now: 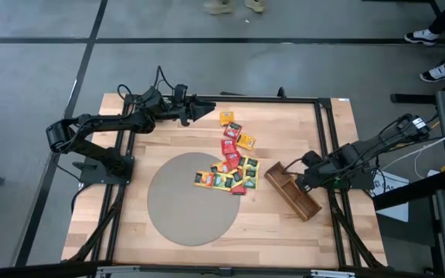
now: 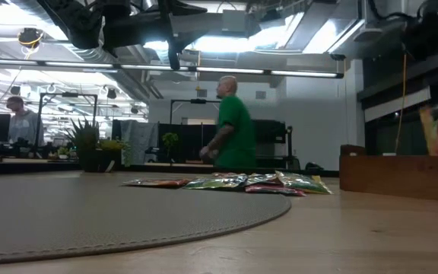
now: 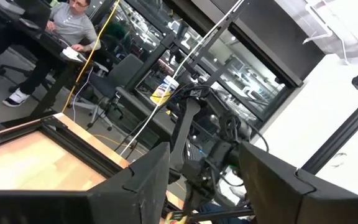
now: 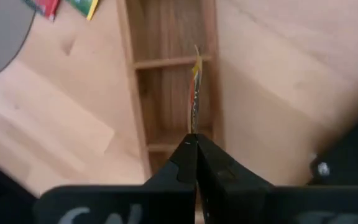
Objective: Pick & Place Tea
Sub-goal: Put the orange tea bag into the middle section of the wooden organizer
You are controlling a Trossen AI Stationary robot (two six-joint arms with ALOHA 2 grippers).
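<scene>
- Right gripper (image 4: 192,146), its fingers pinched on one thin yellow-orange paper tea sachet (image 4: 195,87), hangs over the middle compartment of the long brown wooden divided tray (image 4: 166,62).
- The tray looks otherwise unfilled; about a dozen red, yellow and green sachets (image 1: 230,166) lie heaped beside it, overlapping the round grey mat (image 1: 176,205).
- Left gripper (image 1: 203,109), jaws part open and empty, waits beyond the heap.

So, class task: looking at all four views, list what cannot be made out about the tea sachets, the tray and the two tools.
- Print on the tea sachets: too small in the high view, edge-on in the low view.
- Sachet held by the right tool: seen edge-on, face hidden.
- Wooden tray: part is covered by the right arm in the high view.
- Left tool: open; the left wrist view shows only a bit of the sachets, at its bottom edge.
</scene>
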